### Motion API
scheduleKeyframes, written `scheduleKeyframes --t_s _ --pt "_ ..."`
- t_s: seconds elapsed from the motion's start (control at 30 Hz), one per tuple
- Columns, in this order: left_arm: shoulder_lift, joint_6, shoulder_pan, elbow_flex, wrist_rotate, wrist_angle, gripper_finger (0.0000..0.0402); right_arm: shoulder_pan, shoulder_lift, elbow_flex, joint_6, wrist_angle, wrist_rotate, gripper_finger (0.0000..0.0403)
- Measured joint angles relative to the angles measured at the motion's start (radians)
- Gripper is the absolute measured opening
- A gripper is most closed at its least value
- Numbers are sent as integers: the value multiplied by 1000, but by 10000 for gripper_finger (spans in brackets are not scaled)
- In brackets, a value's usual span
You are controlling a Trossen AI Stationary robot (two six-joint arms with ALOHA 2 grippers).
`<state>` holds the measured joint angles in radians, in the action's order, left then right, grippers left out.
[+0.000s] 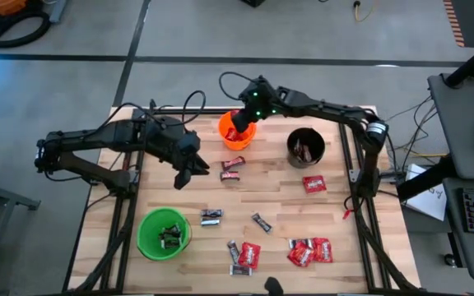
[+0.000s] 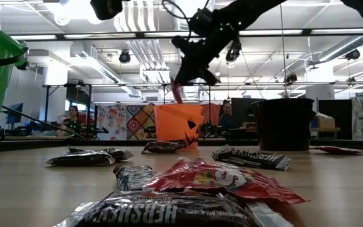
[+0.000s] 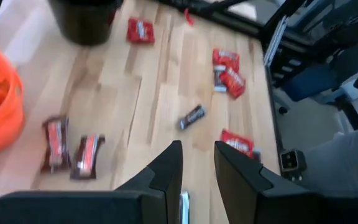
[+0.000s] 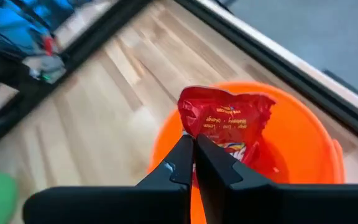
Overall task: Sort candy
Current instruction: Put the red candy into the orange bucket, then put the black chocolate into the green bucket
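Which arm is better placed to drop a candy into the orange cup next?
The right: its end effector already pinches a red candy packet directly above the orange cup. The left end effector hangs nearly closed and empty over the table.

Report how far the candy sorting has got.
Partly done: the green cup and black cup already hold pieces. In hand: the right gripper holds a red packet over the orange cup. Left: about a dozen pieces on the table. The left gripper hovers empty.
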<state>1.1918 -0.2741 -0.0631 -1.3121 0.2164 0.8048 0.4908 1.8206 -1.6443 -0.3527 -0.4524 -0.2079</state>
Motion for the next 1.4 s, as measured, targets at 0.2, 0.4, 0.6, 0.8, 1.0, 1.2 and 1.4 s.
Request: scheduleKeyframes --t_s 0.2,0.4,0.6,0.8,1.0,1.2,1.4 --pt "0 -1 0 0 -100 88 78 0 44 -42 5 -64 9 32" --pt "17 3 0 0 -152 90 78 0 42 -63 9 -98 26 95" --pt "55 6 0 0 -153 84 78 1 40 -133 43 -211 27 156" --pt "129 6 3 0 -153 76 78 -6 33 -261 154 -479 26 187" --pt "205 6 8 0 -137 77 78 -27 5 -366 252 -684 25 194" --pt "275 3 43 0 -101 80 78 -54 -127 -324 283 -688 25 194" --pt "352 -3 98 0 -100 79 78 -97 -266 -231 244 -638 26 190"
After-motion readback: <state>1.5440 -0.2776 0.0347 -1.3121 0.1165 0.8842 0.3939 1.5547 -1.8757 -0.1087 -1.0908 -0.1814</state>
